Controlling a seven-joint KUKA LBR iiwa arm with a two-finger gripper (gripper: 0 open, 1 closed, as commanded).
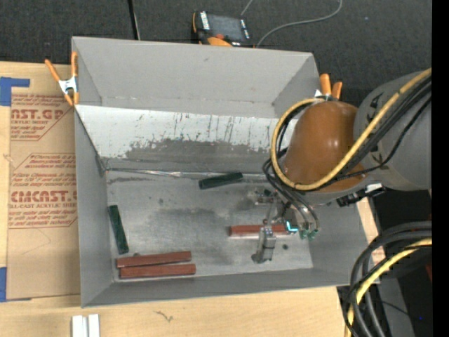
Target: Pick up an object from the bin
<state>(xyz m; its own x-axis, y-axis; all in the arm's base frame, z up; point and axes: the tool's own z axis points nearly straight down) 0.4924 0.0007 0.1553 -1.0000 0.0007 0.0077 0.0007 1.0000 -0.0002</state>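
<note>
Inside the grey bin [175,118], end effector [266,248] points down over red-brown bar [242,231], grip unclear.

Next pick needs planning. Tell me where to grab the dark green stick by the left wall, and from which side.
Grip the green stick at its middle, coming down from above and closing across its narrow width. It lies flat and alone on the bin floor, running along the left wall.
</note>
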